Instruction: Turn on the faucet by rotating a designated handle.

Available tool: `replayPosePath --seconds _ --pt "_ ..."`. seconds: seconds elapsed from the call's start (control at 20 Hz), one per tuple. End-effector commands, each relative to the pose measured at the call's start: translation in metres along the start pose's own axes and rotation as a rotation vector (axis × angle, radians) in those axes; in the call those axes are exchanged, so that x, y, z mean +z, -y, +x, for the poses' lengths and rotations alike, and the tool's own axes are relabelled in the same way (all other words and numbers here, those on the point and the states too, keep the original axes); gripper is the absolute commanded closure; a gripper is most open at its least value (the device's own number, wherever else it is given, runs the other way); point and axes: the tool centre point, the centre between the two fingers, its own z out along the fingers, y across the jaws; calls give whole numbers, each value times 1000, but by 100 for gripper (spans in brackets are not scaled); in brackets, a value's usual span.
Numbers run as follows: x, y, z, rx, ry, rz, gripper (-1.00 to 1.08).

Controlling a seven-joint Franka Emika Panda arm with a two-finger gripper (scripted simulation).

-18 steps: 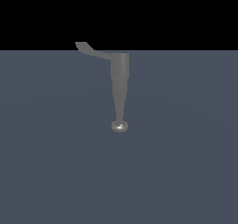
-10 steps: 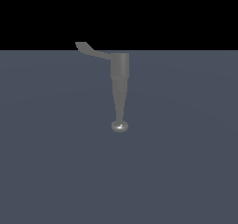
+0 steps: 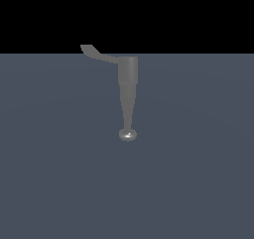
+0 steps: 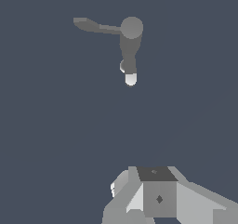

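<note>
The approach is judged underway: the thin curved grey handle [image 3: 101, 55] of the grey metallic faucet [image 3: 127, 91] must be reached next; the white hand's [image 4: 160, 197] opening cannot be told.

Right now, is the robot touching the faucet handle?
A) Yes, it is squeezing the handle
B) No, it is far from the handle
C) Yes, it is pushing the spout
B: in the wrist view the gripper sits well apart from the faucet, and the handle sticks out to the side with nothing on it; the exterior view shows the handle alone too.
</note>
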Motion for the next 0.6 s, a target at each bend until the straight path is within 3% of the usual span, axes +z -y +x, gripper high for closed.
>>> replayPosePath --seconds 0.0,0.55 --pt "1 1 3 15 0 0 108" --pt "8 7 33 171 2 -3 108"
